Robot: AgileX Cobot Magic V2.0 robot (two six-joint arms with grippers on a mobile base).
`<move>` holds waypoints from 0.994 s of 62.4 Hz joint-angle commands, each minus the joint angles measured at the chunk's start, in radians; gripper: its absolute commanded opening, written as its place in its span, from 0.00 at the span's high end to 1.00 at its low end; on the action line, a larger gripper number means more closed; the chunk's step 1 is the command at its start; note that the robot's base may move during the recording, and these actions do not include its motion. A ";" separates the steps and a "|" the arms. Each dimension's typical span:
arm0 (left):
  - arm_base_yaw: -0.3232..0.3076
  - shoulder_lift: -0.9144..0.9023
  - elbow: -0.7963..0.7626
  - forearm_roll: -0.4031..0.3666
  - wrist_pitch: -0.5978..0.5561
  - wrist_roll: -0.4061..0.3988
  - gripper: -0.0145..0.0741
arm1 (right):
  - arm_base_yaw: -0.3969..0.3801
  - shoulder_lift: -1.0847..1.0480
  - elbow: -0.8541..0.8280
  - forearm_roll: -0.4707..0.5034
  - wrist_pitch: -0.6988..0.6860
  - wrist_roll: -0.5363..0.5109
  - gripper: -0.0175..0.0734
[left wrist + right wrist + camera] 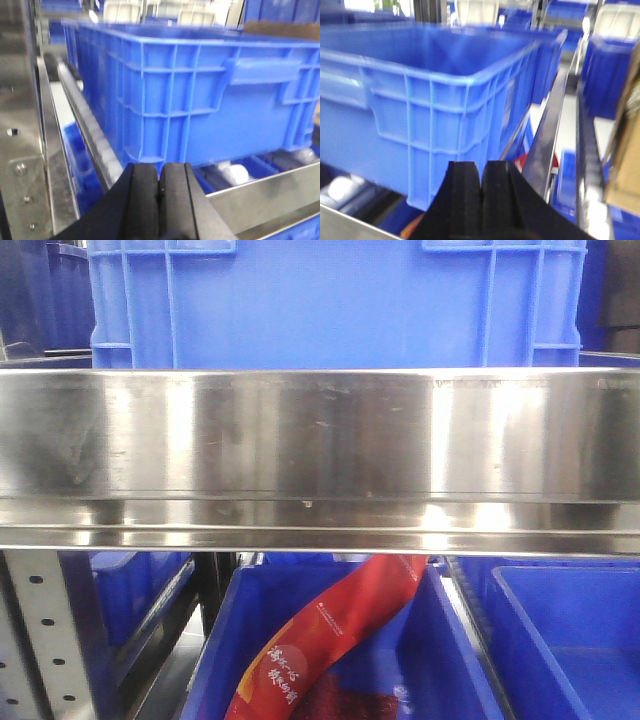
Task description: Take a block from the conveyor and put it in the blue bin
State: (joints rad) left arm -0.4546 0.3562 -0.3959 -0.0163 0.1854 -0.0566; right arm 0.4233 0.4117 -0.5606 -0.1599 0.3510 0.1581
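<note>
Front-facing view: you get a wide stainless rail (320,455) across the middle, a blue bin (335,300) sitting above it at 12 o'clock, and more blue crates below. The lower crate (225,660) at 6 o'clock holds a red printed packet (335,635). No belt or block shows in any view, so you can't place the block from these.

Left wrist view: left gripper (159,195) at 6 o'clock, jaws pressed together, nothing between them. The blue bin (200,100) sits just ahead of it, ribbed wall facing you, resting on white rollers (235,174) between steel side rails (90,135).

Right wrist view: right gripper (481,192) at 6 o'clock, jaws together too, only a thin seam, nothing held. The same bin (435,100) fills 9 to 12 o'clock, open top visible. A cardboard edge (625,145) is at 3 o'clock.
</note>
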 commanded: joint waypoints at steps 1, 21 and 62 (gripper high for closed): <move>0.003 -0.057 0.003 0.002 -0.022 -0.007 0.96 | -0.003 -0.044 0.002 -0.012 -0.021 -0.001 0.99; 0.003 -0.133 0.003 0.002 -0.023 -0.007 0.96 | -0.003 -0.083 0.002 -0.010 -0.075 -0.001 0.99; 0.003 -0.133 0.003 0.002 -0.023 -0.007 0.96 | -0.164 -0.352 0.271 0.016 -0.098 -0.064 0.99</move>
State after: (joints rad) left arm -0.4546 0.2283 -0.3961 -0.0150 0.1813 -0.0574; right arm 0.3122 0.1255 -0.3516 -0.1538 0.2668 0.1136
